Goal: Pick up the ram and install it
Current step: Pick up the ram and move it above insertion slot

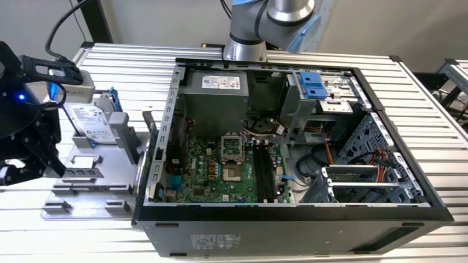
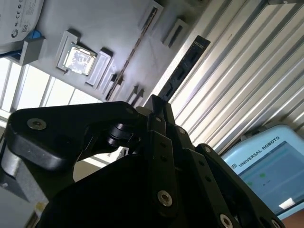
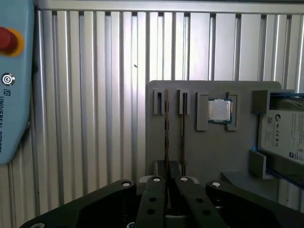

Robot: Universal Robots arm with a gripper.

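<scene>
Poised with gripper [image 3: 169,167] over tray [image 3: 213,152], jaws pressed together, pinching a ram stick. In tray: ram [image 3: 166,128] edge-on in slot, empty slot [image 3: 183,128] just beside, chip [image 3: 220,110], drive [image 3: 285,133].

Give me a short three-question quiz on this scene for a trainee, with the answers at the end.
1. True or false: a ram stick stands on edge in the grey tray.
2. Which of these also sits on the tray? A) a square silver chip B) a fan C) a screwdriver
3. What colour is the frame around the hard drive?
Key: 1 true; 2 A; 3 blue.
</scene>
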